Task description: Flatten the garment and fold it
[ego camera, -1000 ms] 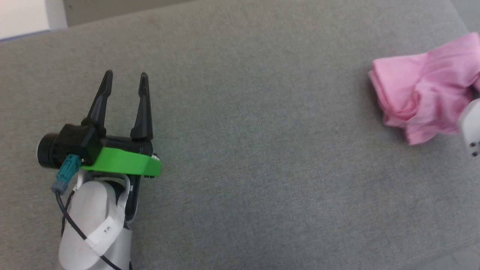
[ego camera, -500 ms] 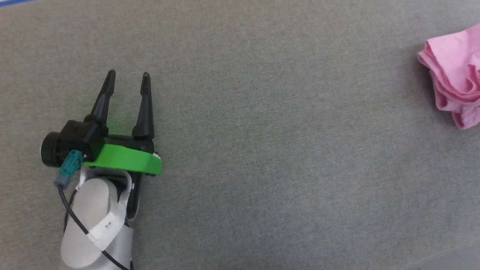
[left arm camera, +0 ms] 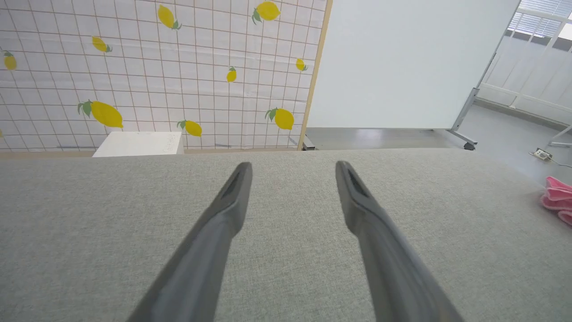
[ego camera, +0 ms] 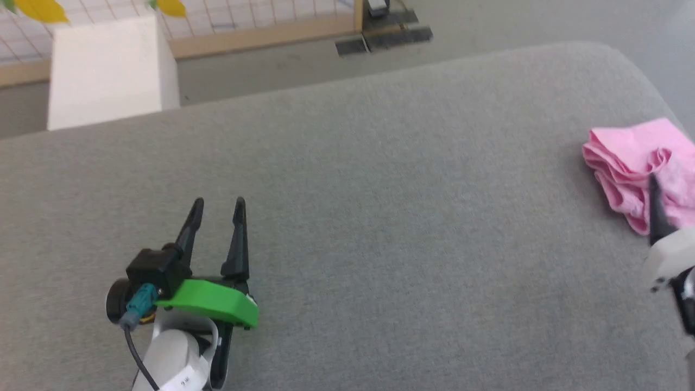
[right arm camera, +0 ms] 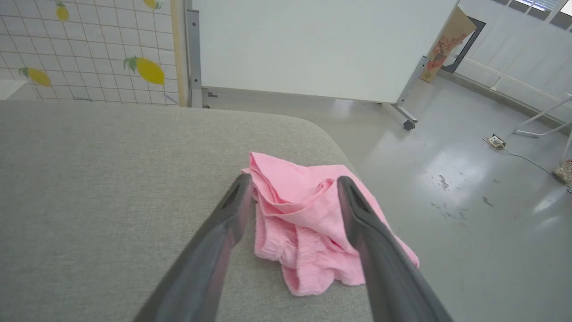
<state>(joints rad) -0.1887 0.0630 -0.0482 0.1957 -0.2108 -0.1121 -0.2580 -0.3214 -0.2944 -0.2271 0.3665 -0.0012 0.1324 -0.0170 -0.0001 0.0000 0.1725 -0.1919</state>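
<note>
The garment is already folded, if untidily: the right gripper [right arm camera: 292, 183], fingers spread, is drawing back empty from the crumpled bundle.

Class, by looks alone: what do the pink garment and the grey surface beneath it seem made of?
Pink garment: soft matte cloth, probably cotton; crumples into loose folds, with a crinkled gathered edge. Grey surface: matte woven upholstery fabric, fibre unclear; fine flecked weave, rounded padded corner.
</note>
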